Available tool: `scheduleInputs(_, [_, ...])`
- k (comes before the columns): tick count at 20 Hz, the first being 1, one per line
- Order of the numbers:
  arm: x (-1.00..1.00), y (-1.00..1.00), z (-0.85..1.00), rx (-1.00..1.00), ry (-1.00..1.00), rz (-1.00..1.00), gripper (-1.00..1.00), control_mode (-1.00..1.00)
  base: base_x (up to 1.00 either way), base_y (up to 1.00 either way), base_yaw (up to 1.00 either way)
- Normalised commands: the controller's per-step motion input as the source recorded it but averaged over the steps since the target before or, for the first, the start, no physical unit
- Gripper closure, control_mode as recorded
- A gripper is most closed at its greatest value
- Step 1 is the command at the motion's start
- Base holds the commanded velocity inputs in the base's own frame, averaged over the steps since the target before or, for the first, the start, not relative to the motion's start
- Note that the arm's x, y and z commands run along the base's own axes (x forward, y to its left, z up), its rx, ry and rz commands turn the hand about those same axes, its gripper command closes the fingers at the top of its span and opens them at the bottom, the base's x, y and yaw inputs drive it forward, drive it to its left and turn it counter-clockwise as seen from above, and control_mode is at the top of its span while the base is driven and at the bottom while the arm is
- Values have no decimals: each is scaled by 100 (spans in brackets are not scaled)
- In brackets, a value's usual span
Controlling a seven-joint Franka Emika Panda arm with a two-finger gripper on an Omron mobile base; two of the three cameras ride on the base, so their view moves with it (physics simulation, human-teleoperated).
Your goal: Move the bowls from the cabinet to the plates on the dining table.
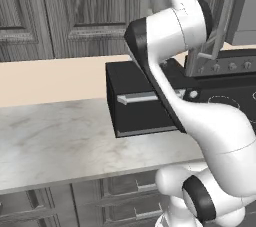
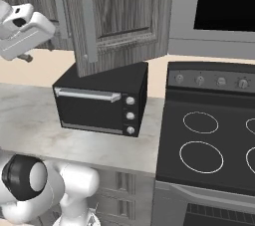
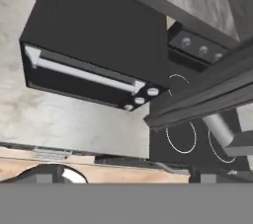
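Left base view looks over the white arm [image 1: 200,121] at a dark grey wood-grain wall cabinet [image 1: 75,11] with panelled doors, fixed above a beige wall strip. Below it runs a white-grey veined marble kitchen counter [image 1: 55,141] with low grey drawer units [image 1: 120,198] under its edge. A black box-shaped toaster oven [image 1: 135,103] with a grey bar handle stands on the counter, partly hidden by the arm's forearm.

From the right base view, one cabinet door [image 2: 124,16] stands swung open toward the camera, and its lower edge hangs over the top of the toaster oven [image 2: 99,103]. A long vertical grey bar handle [image 2: 87,23] runs down the door's near edge, and a second such handle [image 2: 60,8] shows just behind it. The toaster oven has three small pale knobs down its right side. Just beside it, to the right, sits a black glass-topped stove [image 2: 209,140] with white ring markings and a row of knobs along its back panel. A dark screen in a grey frame [image 2: 224,1] hangs above the stove.

The white two-finger gripper [image 2: 22,36] hovers at the left edge of that view, raised above the counter and apart from the open door. Its jaws are spread fully wide, with nothing between them.

The hand view looks down on the toaster oven's top and front [image 3: 99,35], with the door's dark lower edge [image 3: 207,92] crossing over the stove rings.
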Motion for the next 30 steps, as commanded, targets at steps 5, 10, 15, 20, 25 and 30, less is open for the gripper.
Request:
scheduleInputs(5, [39,-20,-36,-31,0,0,-100,-100,0,0,0])
scheduleInputs(10, [53,-16,-18,-23,0,2,-100,-100,0,0,0])
scheduleInputs(15, [44,0,-15,-18,0,5,-100,-100,0,0,0])
scheduleInputs(20, [39,3,-18,-19,0,5,-100,-100,0,0,0])
scheduleInputs(25, [30,-19,-1,-12,0,0,-100,-100,0,0,0])
scheduleInputs(30, [0,-45,0,-1,0,0,-100,-100,0,0,0])
